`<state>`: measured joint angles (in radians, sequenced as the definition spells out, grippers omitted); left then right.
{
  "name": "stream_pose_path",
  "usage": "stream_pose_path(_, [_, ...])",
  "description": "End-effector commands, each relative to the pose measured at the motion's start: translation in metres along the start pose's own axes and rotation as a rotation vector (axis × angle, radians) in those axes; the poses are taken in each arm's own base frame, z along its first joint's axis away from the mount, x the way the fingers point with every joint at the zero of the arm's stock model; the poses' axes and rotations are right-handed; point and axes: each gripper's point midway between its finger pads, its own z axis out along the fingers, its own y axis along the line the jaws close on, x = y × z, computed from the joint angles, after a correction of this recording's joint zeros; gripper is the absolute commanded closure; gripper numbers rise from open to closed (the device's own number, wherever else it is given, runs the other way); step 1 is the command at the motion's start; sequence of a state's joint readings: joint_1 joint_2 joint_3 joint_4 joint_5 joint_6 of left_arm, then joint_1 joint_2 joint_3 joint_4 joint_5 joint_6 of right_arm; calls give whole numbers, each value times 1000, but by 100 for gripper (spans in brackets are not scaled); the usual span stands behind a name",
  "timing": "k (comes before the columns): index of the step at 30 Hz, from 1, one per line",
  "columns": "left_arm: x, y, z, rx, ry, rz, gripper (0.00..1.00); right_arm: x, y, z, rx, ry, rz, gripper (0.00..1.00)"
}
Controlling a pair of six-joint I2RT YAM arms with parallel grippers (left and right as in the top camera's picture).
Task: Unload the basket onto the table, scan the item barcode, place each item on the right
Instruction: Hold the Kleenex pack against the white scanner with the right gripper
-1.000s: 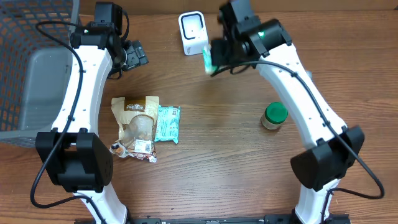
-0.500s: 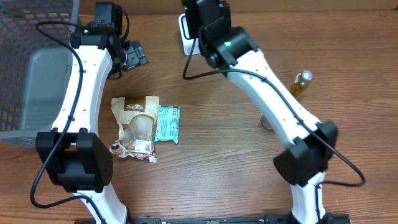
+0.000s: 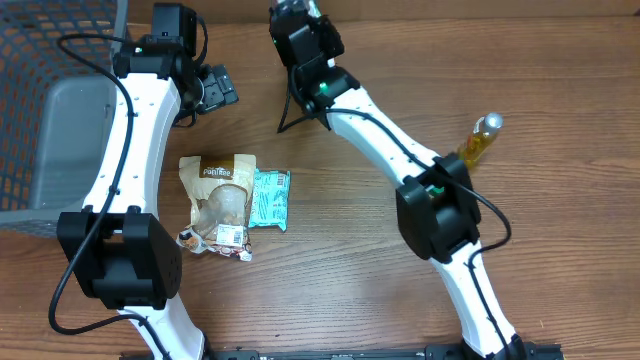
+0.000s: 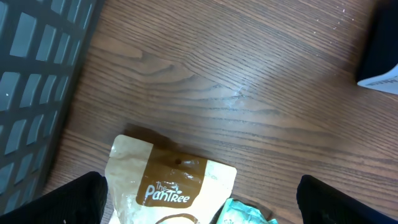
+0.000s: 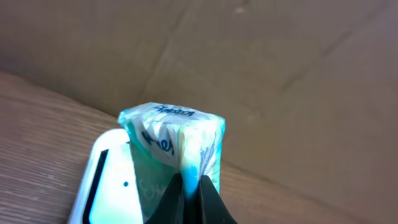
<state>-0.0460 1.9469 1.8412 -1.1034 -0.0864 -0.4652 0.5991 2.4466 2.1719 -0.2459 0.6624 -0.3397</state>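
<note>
My right gripper [image 5: 191,194] is shut on a small teal and white packet [image 5: 177,140], pinching its lower edge. The packet stands upright right beside the white barcode scanner [image 5: 102,183], which fills the lower left of the right wrist view. From overhead the right arm [image 3: 310,60] covers the scanner at the table's far edge, and the held packet is mostly hidden. My left gripper [image 3: 218,88] hovers open above the wood to the left, its fingers [image 4: 65,205] wide apart with nothing between them.
A tan and brown Pantree pouch [image 3: 222,200] and a second teal packet [image 3: 268,198] lie side by side left of centre. A yellow bottle [image 3: 478,138] stands at the right. A dark mesh basket [image 3: 40,100] takes up the left edge.
The right arm has swung left with the teal packet, from the scanner's right side to over it. It now hides the scanner and the green-lidded jar. The left arm has not moved.
</note>
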Motion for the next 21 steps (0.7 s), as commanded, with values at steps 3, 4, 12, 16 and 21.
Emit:
stream_pose_path(3, [-5,-6,-10,20,-24,-6,0,14,15,16,18,-2,-231,96])
stream_pose_path(4, [-5,-6,-10,20,-24,-6,0,16,17,18,19,-4,-249,96])
stream_pose_path(12, [-5,-6,-10,20,-24,-6,0,22,23,25,23,-10,-314,96])
stream_pose_path(16, [-5,-6,-10,21,-25,-6,0,25,23,26,21,-1,-318,96])
stream_pose_path(21, [-5,-6,-10,21,-25,-6,0,31,17,31,28,11,-310,96])
